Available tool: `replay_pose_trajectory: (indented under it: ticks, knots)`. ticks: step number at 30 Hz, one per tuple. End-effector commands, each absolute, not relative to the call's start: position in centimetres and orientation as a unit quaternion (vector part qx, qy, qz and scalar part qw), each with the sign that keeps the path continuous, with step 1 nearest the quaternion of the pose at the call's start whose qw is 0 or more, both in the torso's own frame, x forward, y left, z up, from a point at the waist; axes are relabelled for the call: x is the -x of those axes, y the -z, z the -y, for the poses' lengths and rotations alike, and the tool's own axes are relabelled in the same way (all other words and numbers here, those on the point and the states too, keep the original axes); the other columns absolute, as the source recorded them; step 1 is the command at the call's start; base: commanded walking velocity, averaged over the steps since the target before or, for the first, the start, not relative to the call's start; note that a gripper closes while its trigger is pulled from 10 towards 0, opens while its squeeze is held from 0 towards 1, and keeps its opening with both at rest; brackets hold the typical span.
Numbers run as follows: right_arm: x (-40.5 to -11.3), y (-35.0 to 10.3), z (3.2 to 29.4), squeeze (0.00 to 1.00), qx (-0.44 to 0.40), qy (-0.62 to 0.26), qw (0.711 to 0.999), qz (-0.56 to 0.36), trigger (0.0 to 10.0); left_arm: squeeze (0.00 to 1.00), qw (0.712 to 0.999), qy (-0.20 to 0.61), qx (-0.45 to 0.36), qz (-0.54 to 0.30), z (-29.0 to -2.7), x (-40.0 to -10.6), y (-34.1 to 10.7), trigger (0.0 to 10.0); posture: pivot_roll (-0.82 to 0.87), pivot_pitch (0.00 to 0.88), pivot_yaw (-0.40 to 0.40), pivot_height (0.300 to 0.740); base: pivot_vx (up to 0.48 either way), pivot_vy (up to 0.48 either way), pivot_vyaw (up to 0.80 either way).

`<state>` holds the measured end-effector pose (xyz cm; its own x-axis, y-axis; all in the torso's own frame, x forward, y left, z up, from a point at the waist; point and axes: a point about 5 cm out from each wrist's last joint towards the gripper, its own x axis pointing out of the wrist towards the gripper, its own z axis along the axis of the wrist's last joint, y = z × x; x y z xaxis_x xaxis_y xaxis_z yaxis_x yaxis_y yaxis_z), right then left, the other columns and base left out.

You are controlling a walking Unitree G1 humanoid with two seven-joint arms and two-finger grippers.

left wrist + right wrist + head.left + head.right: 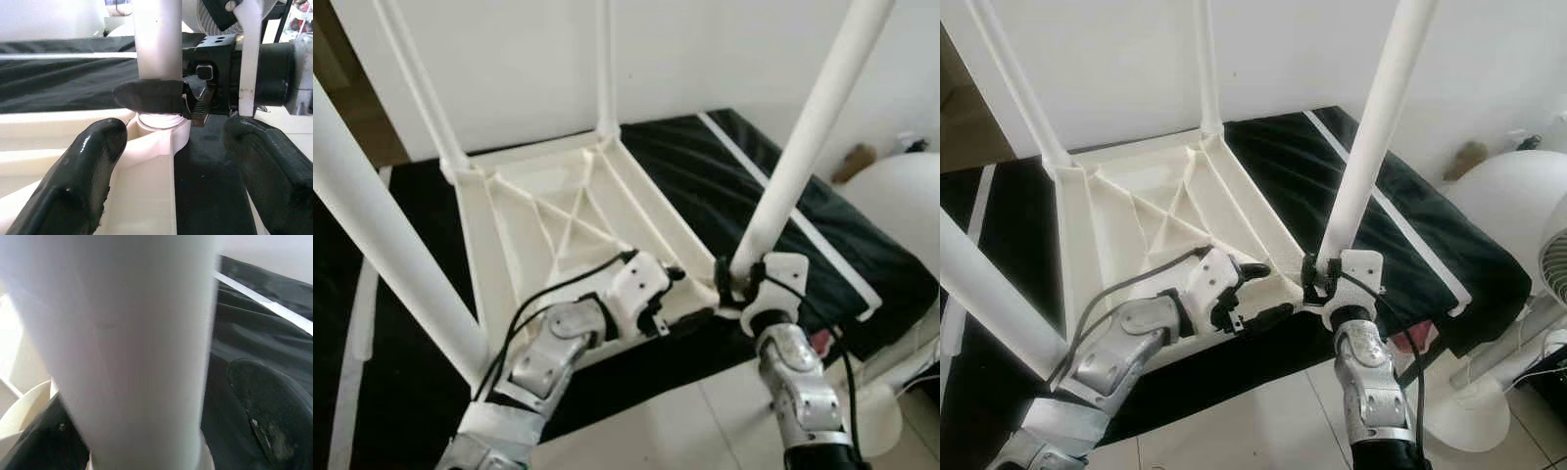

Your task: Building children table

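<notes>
A white plastic children's table [509, 225] lies upside down on a black mat, its legs pointing up. My right gripper [732, 284] sits at the foot of the near-right leg [803, 137], where the leg enters the corner socket [161, 132]. Its fingers [264, 406] straddle the leg. One finger lies against it and the other stands a little off, so the gripper is open. My left gripper [690, 294] hangs open beside that corner over the table's near rim, holding nothing; its two fingers [83, 166] are spread wide.
The near-left leg [382, 255] slants up close beside my left arm. Two far legs [605, 69] stand by the white wall. The black mat [724, 176] has white stripes. A white fan [1528, 225] stands at the right, with tiled floor [685, 421] in front.
</notes>
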<state>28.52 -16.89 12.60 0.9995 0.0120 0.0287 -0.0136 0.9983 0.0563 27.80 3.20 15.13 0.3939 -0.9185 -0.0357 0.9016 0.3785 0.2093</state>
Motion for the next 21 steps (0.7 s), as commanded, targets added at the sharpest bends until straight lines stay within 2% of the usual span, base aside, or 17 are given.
replay_pose_trajectory:
  ticks: [1, 9, 15, 16, 18, 19, 21]
  knots:
    - [-28.8, -12.7, 17.0, 0.00, -0.034, -0.027, 0.999, 0.021, 10.0, 0.00, 0.826, 0.548, -0.117, 0.059, -3.0, -27.7, -15.5, 10.0, -0.11, 0.000, 0.033, 0.740, 0.000, 0.000, 0.00]
    - [-29.4, -13.3, 16.4, 0.00, 0.009, -0.146, 0.989, 0.033, 10.0, 0.00, 0.813, 0.571, -0.090, 0.065, -3.2, -27.1, -15.8, 10.0, -0.11, 0.004, 0.025, 0.740, 0.000, 0.000, 0.00]
    - [-29.9, -13.3, 16.6, 0.00, 0.052, -0.216, 0.975, 0.023, 10.0, 0.00, 0.819, 0.566, -0.070, 0.070, -3.3, -27.5, -16.3, 10.0, -0.10, 0.013, 0.018, 0.740, 0.000, 0.000, 0.00]
    - [-30.0, -13.3, 16.8, 0.00, 0.059, -0.225, 0.972, 0.022, 6.4, 0.00, 0.820, 0.563, -0.075, 0.068, -3.3, -27.5, -16.3, 10.0, -0.10, 0.014, 0.012, 0.740, 0.000, 0.000, 0.00]
    - [-30.1, -13.3, 17.1, 0.00, 0.064, -0.233, 0.970, 0.021, 6.4, 0.00, 0.822, 0.560, -0.081, 0.066, -3.3, -27.5, -16.2, 10.0, -0.10, 0.014, 0.010, 0.740, 0.000, 0.000, 0.00]
    - [-30.2, -13.2, 17.4, 0.00, 0.061, -0.236, 0.970, 0.015, 0.1, 0.00, 0.822, 0.560, -0.084, 0.064, -3.3, -27.4, -16.0, 10.0, -0.09, 0.015, 0.005, 0.740, 0.000, 0.000, 0.00]
    - [-30.2, -13.1, 17.6, 0.00, 0.057, -0.238, 0.970, 0.013, 0.0, 0.00, 0.821, 0.561, -0.086, 0.063, -3.3, -27.3, -16.0, 10.0, -0.08, 0.018, 0.001, 0.740, 0.000, 0.000, 0.00]
